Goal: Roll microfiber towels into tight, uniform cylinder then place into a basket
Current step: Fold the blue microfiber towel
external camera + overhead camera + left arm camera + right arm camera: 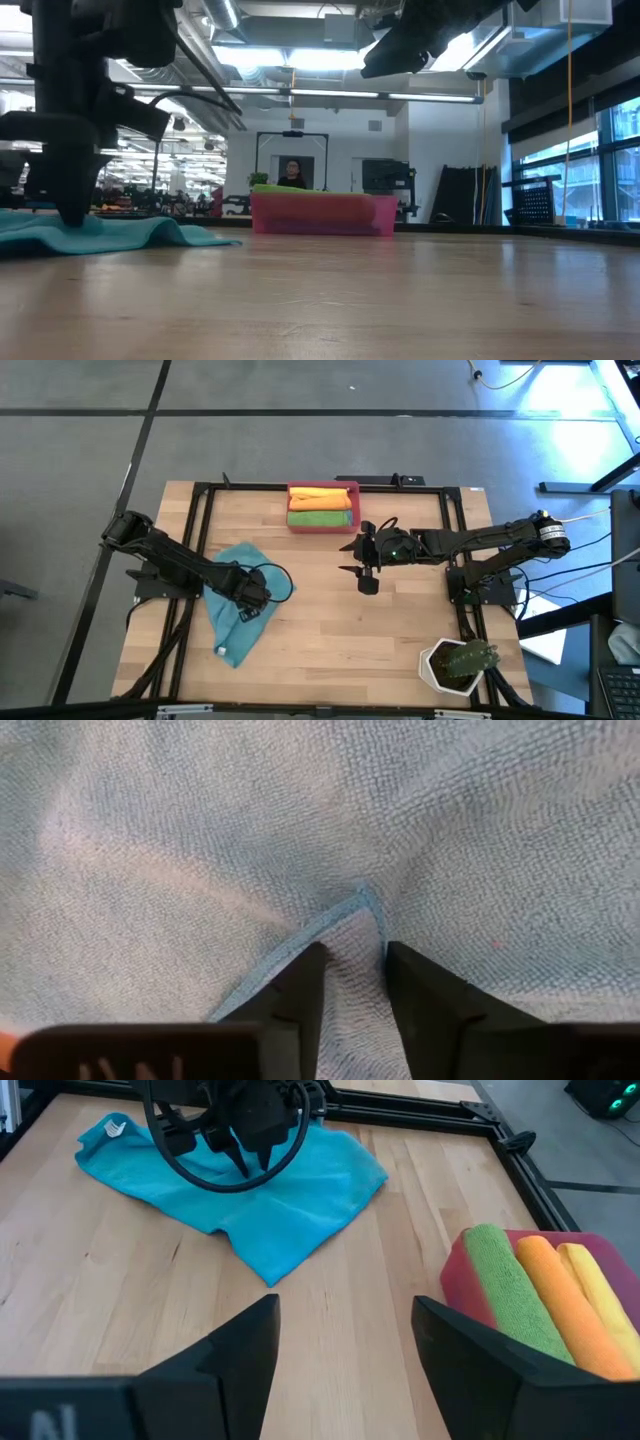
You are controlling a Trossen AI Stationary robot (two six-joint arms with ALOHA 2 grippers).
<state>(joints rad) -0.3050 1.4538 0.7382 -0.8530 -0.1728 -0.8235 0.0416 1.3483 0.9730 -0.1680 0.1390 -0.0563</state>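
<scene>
L fingers point(350, 1010) narrow, pinching teal towel point(232, 610) fold (hemmed edge) | R fingers point(345, 1355) wide, empty

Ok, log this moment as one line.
left claw: down on blue towel, pinching a fold | right claw: open, waiting mid-table | basket: green, orange, yellow rolls inside

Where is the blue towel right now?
In the high view, the blue towel lies spread on the table's left side, under the left gripper, a short way from the basket.
</scene>
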